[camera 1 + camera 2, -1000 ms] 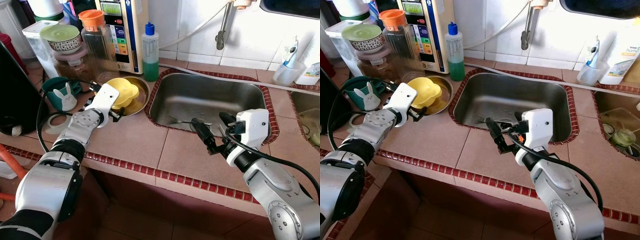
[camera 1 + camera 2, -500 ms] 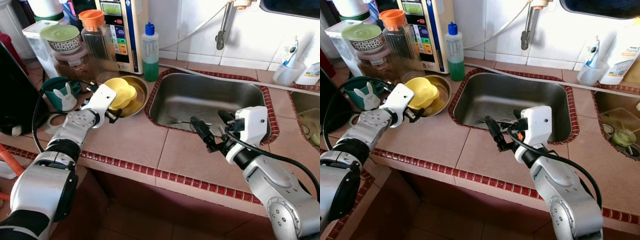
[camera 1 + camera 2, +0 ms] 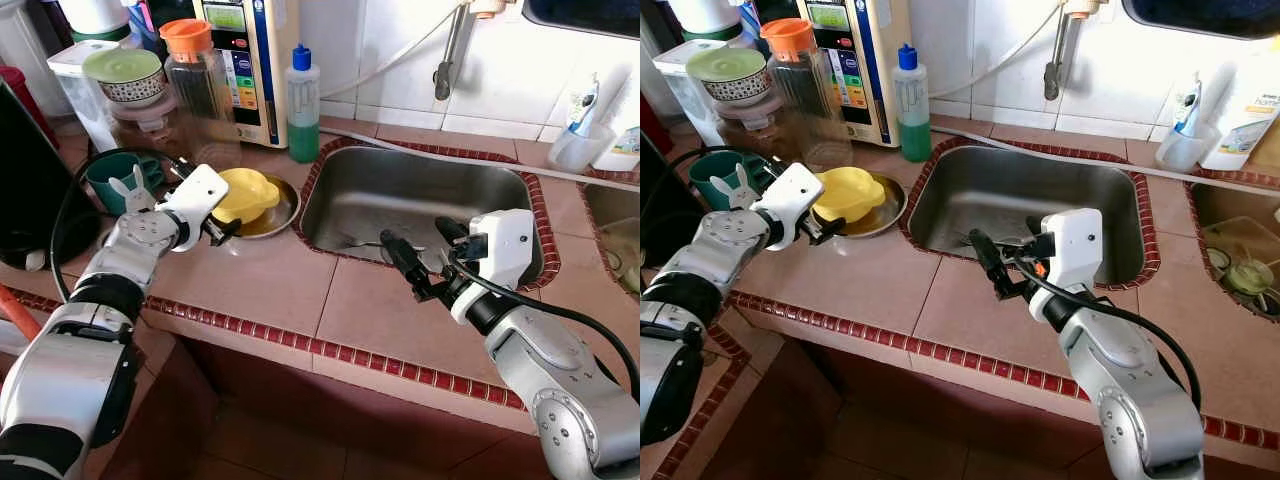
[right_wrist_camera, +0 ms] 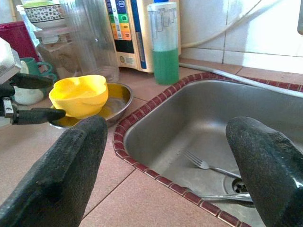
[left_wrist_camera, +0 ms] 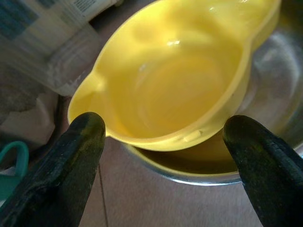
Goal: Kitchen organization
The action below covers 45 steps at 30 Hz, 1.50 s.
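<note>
So the left gripper is parked right at the yellow bowl, fingers spread wide on either side of its near rim but not clamped on anything yet. The bowl sits tilted inside a steel dish on the tiled counter, at about 9 o'clock from the sink and 7 to 8 o'clock from the green soap bottle.

The right gripper hovers over the sink's front edge, also wide open and holding nothing (there's a fork lying near the drain below it).

My read: this is the reach-and-grab step for the bowl. The next move probably calls for nudging forward so the rim sits properly between the fingers, then closing and lifting without dragging the steel dish along. That rim looks slick, so a shallow pinch could slip.
</note>
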{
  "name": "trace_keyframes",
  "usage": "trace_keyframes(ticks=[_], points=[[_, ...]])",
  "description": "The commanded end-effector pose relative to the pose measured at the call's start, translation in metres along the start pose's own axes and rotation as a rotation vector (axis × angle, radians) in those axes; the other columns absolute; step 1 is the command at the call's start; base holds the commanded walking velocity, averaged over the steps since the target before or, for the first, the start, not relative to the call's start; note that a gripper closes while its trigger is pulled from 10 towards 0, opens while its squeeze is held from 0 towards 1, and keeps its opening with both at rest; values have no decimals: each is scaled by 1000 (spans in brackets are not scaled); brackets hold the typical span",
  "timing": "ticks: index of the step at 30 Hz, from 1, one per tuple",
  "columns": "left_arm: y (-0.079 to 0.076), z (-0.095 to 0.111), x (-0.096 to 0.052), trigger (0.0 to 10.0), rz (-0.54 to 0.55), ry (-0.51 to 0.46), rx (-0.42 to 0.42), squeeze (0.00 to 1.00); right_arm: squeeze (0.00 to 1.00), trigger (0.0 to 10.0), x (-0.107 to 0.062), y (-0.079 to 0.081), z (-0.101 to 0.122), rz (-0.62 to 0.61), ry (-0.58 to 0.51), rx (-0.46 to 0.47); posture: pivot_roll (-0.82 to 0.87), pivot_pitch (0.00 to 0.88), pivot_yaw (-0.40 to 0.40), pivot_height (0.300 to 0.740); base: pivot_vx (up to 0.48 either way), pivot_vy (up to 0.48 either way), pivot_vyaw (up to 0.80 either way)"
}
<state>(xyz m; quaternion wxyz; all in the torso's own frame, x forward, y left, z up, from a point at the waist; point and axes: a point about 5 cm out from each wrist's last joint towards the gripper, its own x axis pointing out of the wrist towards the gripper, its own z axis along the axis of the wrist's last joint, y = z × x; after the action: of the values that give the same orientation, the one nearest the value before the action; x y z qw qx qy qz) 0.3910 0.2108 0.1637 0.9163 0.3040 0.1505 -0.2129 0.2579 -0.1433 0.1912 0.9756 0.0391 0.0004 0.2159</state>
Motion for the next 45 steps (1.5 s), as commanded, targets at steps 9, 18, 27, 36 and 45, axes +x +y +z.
trace_keyframes(ticks=[9,18,27,36,45], points=[[7,-16,-15,10000,-69,53,54,0,949,10000,4,-4,3,-4,-18,-4,3,18,51,740,0,0,0],[16,2,-20,10000,-27,-11,68,0,945,10000,7,-4,4,0,-22,-3,10,16,44,740,0,0,0],[16,36,-13,10000,41,-175,38,0,949,10000,9,-4,5,2,-28,-5,2,13,39,740,0,0,0],[6,34,-10,10000,-12,-170,68,0,949,10000,8,-5,5,-4,-26,-7,-5,14,41,740,0,0,0],[-19,16,-12,8314,-256,-132,129,0,945,10000,9,-6,5,0,-28,-9,-5,6,40,740,0,0,0]])
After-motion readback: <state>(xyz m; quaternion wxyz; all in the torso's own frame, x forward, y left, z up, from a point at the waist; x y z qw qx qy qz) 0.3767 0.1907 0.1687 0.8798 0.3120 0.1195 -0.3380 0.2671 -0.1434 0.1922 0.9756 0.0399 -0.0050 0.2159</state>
